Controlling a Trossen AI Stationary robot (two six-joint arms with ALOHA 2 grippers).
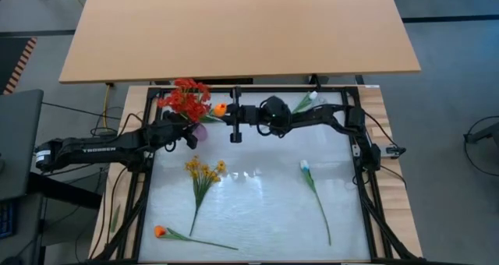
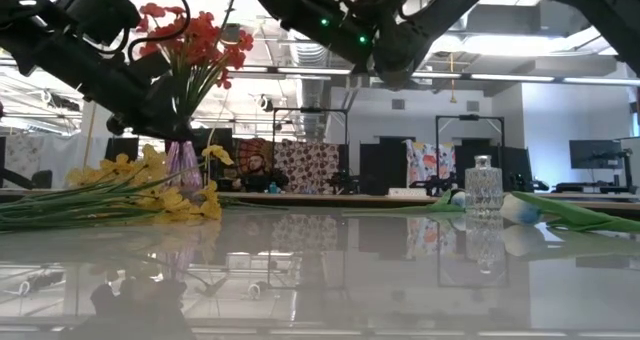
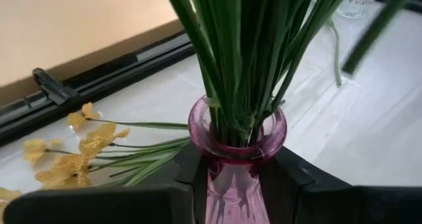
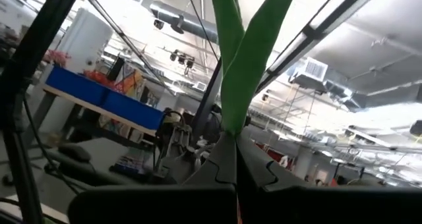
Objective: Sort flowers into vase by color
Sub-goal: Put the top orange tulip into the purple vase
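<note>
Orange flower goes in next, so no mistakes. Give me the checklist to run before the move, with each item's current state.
1. Left pincer shut on the pink vase: ok.
2. Vase standing upright: ok.
3. Right pincer shut on the stem of the orange flower: ok.
4. Stem end lined up over the vase's mouth: cannot tell.
5. Room in the mouth among the stems already there: cannot tell.
6. Right vase for orange, since it holds the red flowers: cannot tell.

White "TROSSEN" lettering on the left arm (image 1: 101, 148), nothing else legible
</note>
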